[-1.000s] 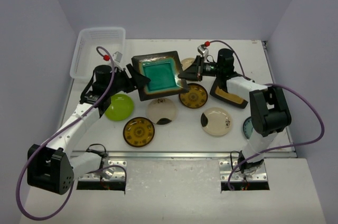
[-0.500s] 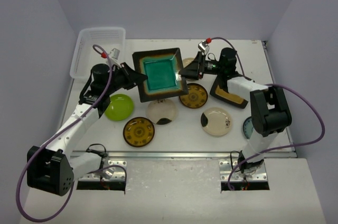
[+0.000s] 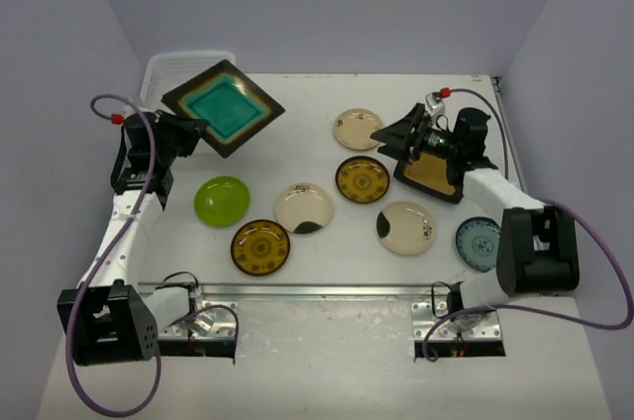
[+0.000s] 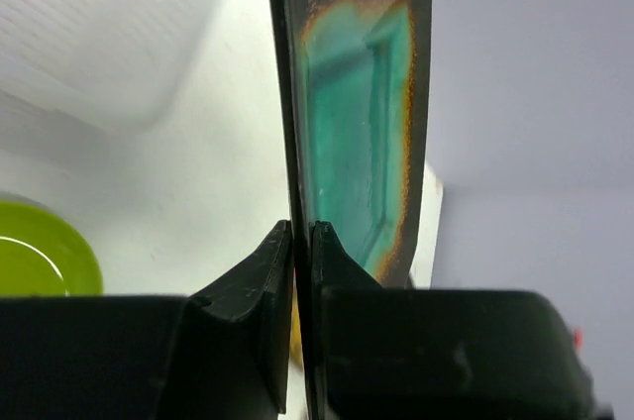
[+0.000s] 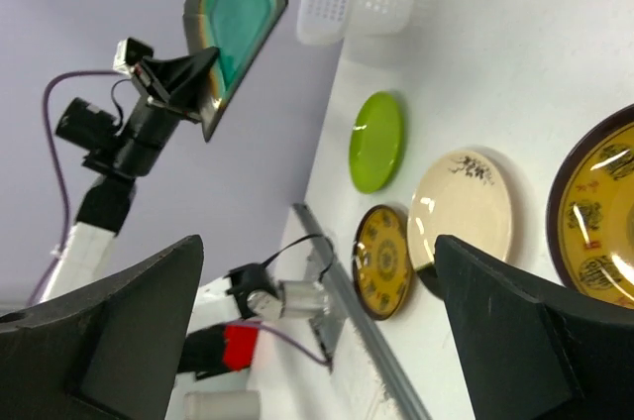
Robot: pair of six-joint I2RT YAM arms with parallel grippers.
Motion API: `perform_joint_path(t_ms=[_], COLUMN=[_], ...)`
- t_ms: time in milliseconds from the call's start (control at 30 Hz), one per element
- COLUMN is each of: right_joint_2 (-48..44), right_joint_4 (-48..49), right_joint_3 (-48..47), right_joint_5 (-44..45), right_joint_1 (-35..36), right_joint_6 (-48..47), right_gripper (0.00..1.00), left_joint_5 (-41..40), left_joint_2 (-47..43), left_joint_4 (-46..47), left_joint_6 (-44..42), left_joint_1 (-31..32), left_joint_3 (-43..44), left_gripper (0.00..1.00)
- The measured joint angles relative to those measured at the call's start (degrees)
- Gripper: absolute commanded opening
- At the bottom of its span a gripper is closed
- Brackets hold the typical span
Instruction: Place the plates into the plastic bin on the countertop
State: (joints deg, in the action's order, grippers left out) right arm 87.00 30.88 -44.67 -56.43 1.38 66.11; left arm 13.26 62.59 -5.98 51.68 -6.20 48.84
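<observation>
Left end effector (image 4: 300, 242) clamped on rim of teal square plate (image 3: 223, 108), held tilted above right edge of plastic bin (image 3: 161, 71). Risk: thin pinch slips (plate looks heavy), or corner snags bin rim. Right end effector (image 5: 319, 271), far right of bin, is spread and empty.

The teal plate (image 3: 224, 108) hides part of the plastic bin (image 3: 161, 70).
</observation>
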Motion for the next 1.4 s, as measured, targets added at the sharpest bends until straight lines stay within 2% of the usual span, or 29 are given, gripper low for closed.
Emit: perform_joint_path(t_ms=[200,367,533,767,1300,1333,1367,1400], right_joint_2=[-13.5,-21.5,-25.2,-31.4,-29.4,-29.2,-29.1,-29.1], right_joint_4=[-9.7,-11.8,-14.3,-18.3,-20.7,-20.7,-20.7,-20.7], right_joint_3=[3.6,8.9,11.9,13.7,13.8,13.8,13.8,13.8], right_joint_5=[5.4,6.0,5.7,5.7,7.0,7.0,7.0,7.0], right_joint_1=[0.9,1.0,1.0,1.1,1.1,1.1,1.1,1.1], right_joint_6=[-7.7,-8.7,-8.9,-10.7,-12.4,-12.4,-12.4,-12.4], right_gripper=[0.99,0.99,0.99,0.99,0.99,0.99,0.99,0.99], left_joint_5=[-19.5,-31.7,-38.9,-41.1,-35.8,-35.8,-35.7,-35.6], left_joint_2=[4.7,17.8,29.6,40.5,49.8,50.2,50.5,50.9], left_joint_4=[0.7,1.9,2.0,5.4,9.1,9.2,9.3,9.5], left_joint_6=[9.7,15.5,17.4,18.9,23.8,24.0,24.2,24.5], left_joint_1=[-4.4,-5.0,-5.1,-5.5,-4.7,-4.7,-4.7,-4.7], left_joint_3=[1.5,7.3,15.5,24.4,26.9,26.9,26.9,26.9], left_gripper=[0.00,0.00,0.00,0.00,0.00,0.07,0.22,0.32])
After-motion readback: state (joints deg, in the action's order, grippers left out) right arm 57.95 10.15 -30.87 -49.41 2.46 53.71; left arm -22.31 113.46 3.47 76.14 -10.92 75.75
